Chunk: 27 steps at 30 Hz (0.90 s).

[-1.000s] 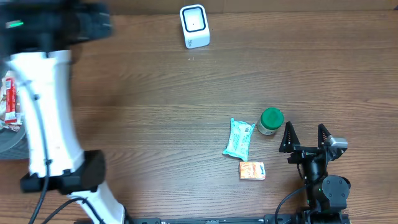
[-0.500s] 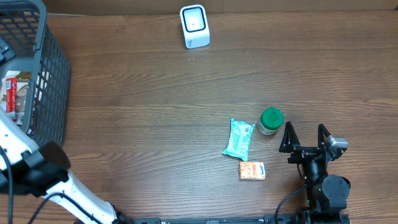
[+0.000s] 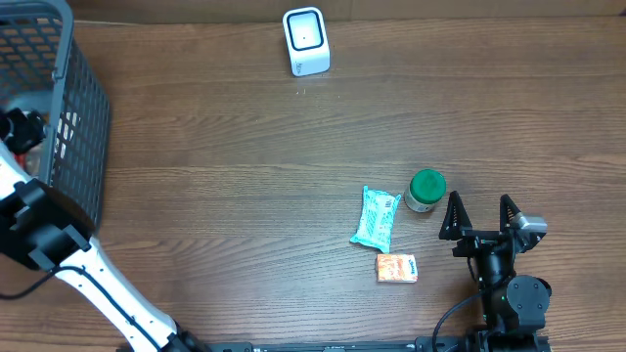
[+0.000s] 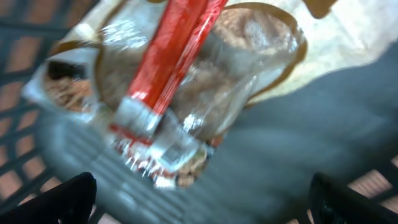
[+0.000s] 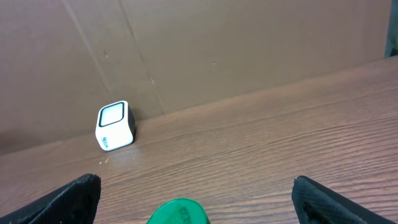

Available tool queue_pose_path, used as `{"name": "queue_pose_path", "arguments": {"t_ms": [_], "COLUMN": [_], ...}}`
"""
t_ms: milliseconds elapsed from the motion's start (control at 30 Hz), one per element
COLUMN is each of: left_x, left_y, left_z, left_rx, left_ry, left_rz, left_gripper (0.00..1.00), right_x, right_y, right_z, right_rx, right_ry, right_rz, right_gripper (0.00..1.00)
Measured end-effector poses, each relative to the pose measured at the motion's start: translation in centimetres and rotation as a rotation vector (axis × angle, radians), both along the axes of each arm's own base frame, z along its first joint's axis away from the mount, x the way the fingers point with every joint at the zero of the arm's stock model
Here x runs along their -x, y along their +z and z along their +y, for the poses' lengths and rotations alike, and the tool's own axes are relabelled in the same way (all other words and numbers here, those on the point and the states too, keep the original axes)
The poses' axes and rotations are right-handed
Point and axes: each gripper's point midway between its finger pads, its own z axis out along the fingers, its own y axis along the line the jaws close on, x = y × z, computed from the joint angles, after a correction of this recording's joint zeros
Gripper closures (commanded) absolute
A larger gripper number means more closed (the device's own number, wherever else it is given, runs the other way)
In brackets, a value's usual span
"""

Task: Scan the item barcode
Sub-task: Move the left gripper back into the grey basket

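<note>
Inside the grey mesh basket [image 3: 83, 108] at the left edge, the left gripper [image 4: 205, 205] gapes wide, holding nothing. A clear red-striped snack packet [image 4: 174, 93] lies straight beneath it, slanting upper right to lower left. The right gripper [image 3: 479, 213], equally spread and empty, sits lower right, well apart.

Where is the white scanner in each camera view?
Overhead: white scanner at top centre.
Left wrist: not in view.
Right wrist: left of centre, mid-height.
Shared landmark: green jar lid, right of centre overhead, at the right wrist view's bottom edge.
</note>
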Motion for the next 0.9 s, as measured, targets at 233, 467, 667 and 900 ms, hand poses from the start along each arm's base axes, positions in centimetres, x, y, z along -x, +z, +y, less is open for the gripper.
{"name": "queue_pose_path", "arguments": {"t_ms": [233, 467, 667, 900], "left_x": [-0.8, -1.6, -2.2, -3.0], "left_y": [-2.4, -3.7, -3.8, -3.8], "left_z": [0.6, 1.2, 1.6, 1.3], "left_rx": [0.005, -0.004, -0.017, 0.001], "left_ry": [-0.028, -0.049, -0.07, -0.11], "left_rz": [0.009, 0.001, -0.022, -0.055], "left_gripper": [0.0, 0.0, 0.0, 0.0], "right_x": [0.0, 0.0, 0.0, 0.0], "right_y": [0.0, 0.0, 0.0, 0.0], "right_z": [0.0, 0.0, 0.0, 0.0], "right_rx": [0.0, 0.0, 0.0, 0.0], "right_ry": [0.0, 0.0, 0.0, 0.0], "right_rz": [0.0, 0.0, 0.0, 0.0], "right_gripper": [0.0, 0.0, 0.0, 0.0]}}
